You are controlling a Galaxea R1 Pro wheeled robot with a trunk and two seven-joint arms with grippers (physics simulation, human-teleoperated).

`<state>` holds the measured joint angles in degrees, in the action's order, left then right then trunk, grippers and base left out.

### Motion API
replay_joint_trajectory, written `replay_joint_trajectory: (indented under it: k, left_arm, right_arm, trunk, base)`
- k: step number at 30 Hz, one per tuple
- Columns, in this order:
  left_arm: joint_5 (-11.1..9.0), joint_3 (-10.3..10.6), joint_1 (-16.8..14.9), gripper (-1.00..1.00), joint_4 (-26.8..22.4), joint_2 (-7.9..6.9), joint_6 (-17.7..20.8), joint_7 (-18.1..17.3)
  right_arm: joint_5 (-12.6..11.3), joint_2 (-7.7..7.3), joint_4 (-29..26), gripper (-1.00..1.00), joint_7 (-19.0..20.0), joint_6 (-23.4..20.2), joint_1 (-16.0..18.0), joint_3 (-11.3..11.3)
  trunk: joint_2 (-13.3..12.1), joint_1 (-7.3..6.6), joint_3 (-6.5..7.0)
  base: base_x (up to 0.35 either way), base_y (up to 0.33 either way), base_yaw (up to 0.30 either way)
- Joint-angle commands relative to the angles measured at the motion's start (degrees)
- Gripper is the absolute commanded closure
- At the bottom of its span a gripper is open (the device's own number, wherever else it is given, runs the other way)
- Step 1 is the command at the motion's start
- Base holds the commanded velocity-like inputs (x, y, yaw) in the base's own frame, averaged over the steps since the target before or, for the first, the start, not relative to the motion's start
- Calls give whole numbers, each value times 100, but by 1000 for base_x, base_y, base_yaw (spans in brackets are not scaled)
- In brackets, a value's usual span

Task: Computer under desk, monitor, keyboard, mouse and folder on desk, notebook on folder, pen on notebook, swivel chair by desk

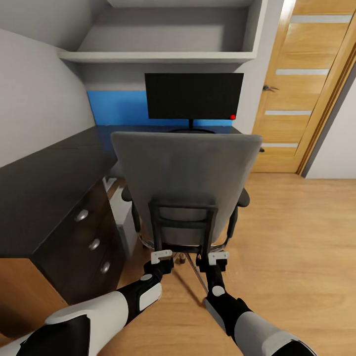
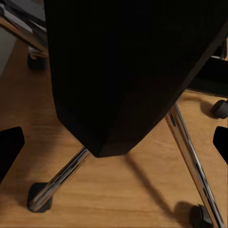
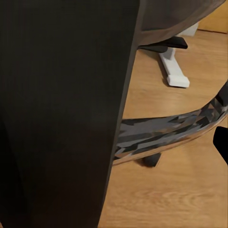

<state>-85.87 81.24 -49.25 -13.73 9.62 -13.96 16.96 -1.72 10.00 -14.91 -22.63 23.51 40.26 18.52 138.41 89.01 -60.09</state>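
the desk (image 1: 44, 188) with knobbed drawers (image 1: 81, 215) runs along the left, the monitor (image 1: 194, 96) standing on its far end. the swivel chair (image 1: 185, 173) blocks the middle; the left gripper (image 1: 161, 256) and right gripper (image 1: 218, 257) meet its dark back frame, grip unclear. an oak door (image 1: 306, 89) stands at right

You've got one swivel chair (image 1: 185, 178), one monitor (image 1: 194, 96), one table (image 1: 44, 193) — three drawer knobs (image 1: 94, 244), one door (image 1: 309, 84).
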Motion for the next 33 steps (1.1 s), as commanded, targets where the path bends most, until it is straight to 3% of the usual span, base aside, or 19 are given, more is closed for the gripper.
replay_joint_trajectory:
  k: [1, 33]
  left_arm:
    - [-61, 32, -6, -100, -7, -4, -24, 35]
    - [-61, 32, -6, -100, -7, -13, -25, 28]
  right_arm:
    - [-13, 0, 6, -100, -49, 23, 9, 37]
    - [-13, 0, 15, -100, -48, 31, 9, 37]
  trunk:
    - [2, 3, -5]
    - [2, 3, -5]
  base:
    - [329, 0, 0]
    - [329, 0, 0]
